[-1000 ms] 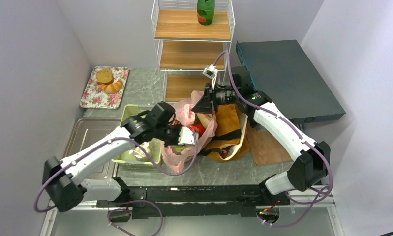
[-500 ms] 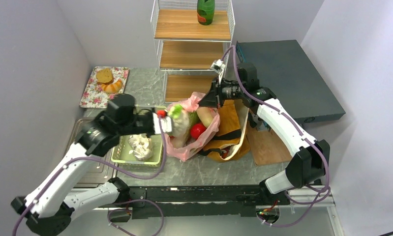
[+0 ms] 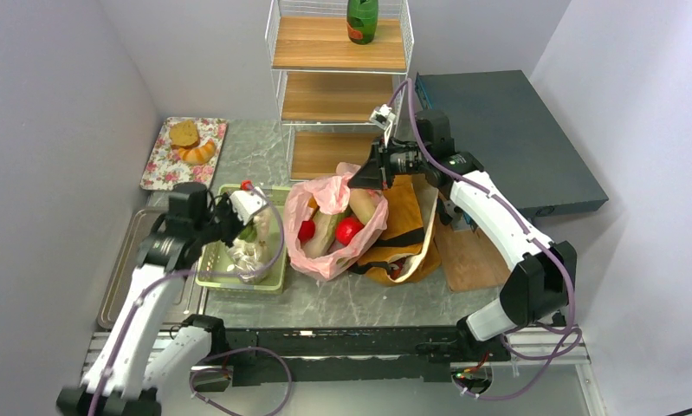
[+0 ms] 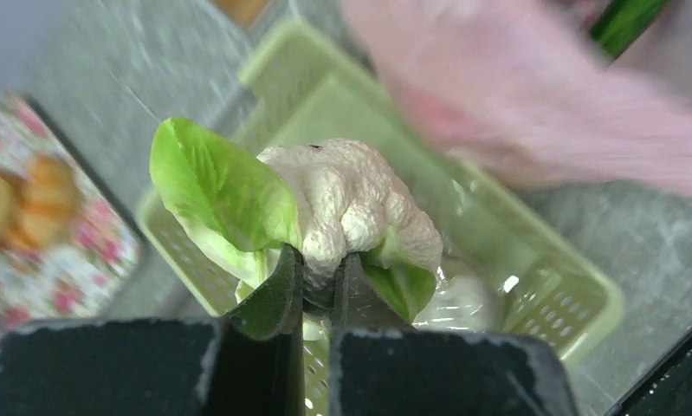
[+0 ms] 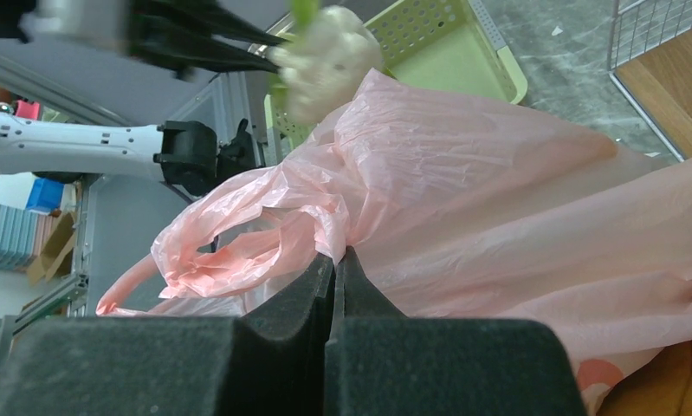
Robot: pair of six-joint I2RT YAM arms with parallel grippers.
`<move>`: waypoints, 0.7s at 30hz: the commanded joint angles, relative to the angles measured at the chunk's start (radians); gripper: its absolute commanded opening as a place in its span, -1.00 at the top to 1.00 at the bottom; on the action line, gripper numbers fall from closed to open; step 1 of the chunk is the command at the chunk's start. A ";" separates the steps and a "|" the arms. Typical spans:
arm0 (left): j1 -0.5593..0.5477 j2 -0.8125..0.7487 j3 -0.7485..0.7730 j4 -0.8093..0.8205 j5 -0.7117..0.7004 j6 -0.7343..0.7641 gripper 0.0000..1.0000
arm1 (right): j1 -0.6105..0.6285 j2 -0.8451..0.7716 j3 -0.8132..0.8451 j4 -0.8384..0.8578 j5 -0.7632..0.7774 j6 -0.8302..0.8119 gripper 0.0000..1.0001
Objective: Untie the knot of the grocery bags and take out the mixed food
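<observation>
My left gripper [image 3: 247, 222] is shut on a white cauliflower with green leaves [image 4: 342, 199] and holds it over the green basket [image 3: 273, 282]; the jaws pinch its stem in the left wrist view [image 4: 318, 269]. The pink plastic bag [image 3: 325, 260] stands open beside the basket, with round red fruits [image 3: 349, 230] and a pale long vegetable [image 3: 327, 232] inside. My right gripper [image 3: 365, 178] is shut on the bag's far rim [image 5: 498, 199] and holds it up; its jaws show in the right wrist view [image 5: 335, 260]. The mustard-brown tote [image 3: 403, 217] lies right of the bag.
A white wrapped item [image 3: 245, 256] lies in the basket. A metal tray [image 3: 139, 251] is left of it. A floral tray with bread [image 3: 164, 169] sits at the back left. A wire shelf with a green bottle [image 3: 362, 19], a dark box [image 3: 507, 139] and a wooden board [image 3: 468, 260] stand behind and right.
My left gripper lifted the cauliflower out of the pink bag and carried it left, over the green basket. My right gripper kept its hold on the bag's rim.
</observation>
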 commanded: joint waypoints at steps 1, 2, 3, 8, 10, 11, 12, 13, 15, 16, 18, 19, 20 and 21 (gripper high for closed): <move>0.087 0.163 -0.026 0.136 -0.013 -0.011 1.00 | 0.003 0.007 0.059 0.027 -0.048 0.002 1.00; 0.089 0.189 -0.031 0.183 -0.030 -0.031 1.00 | 0.005 0.008 0.062 0.028 -0.050 0.004 1.00; 0.091 0.216 -0.038 0.222 -0.053 -0.052 1.00 | 0.004 0.010 0.066 0.028 -0.049 0.007 1.00; 0.117 0.294 -0.022 0.299 -0.072 -0.097 -0.05 | 0.006 0.018 0.086 0.028 -0.044 0.015 1.00; 0.138 0.275 0.020 0.238 0.000 -0.101 -0.91 | 0.006 0.016 0.094 0.024 -0.042 0.011 1.00; 0.149 0.246 0.038 0.205 0.055 -0.080 -0.98 | 0.006 0.015 0.094 0.023 -0.041 0.008 1.00; 0.159 0.212 0.053 0.174 0.127 -0.058 -0.99 | 0.006 0.014 0.093 0.025 -0.041 0.006 1.00; 0.161 0.169 0.065 0.157 0.193 -0.043 -0.99 | 0.006 0.011 0.091 0.033 -0.041 0.006 1.00; 0.152 0.089 0.111 0.119 0.361 0.011 -0.99 | 0.009 0.012 0.082 0.052 -0.042 0.018 1.00; 0.123 0.061 0.139 0.101 0.423 0.031 -0.99 | 0.015 0.014 0.081 0.060 -0.044 0.022 1.00; -0.013 0.044 0.190 0.050 0.421 0.093 -0.99 | 0.027 0.018 0.081 0.073 -0.050 0.030 1.00; -0.101 0.048 0.209 0.002 0.400 0.147 -0.95 | 0.034 0.021 0.083 0.073 -0.052 0.032 1.00; -0.180 0.060 0.216 -0.015 0.364 0.183 -0.85 | 0.041 0.024 0.084 0.073 -0.057 0.032 1.00; -0.247 0.074 0.208 -0.017 0.335 0.212 -0.71 | 0.044 0.022 0.084 0.073 -0.059 0.033 1.00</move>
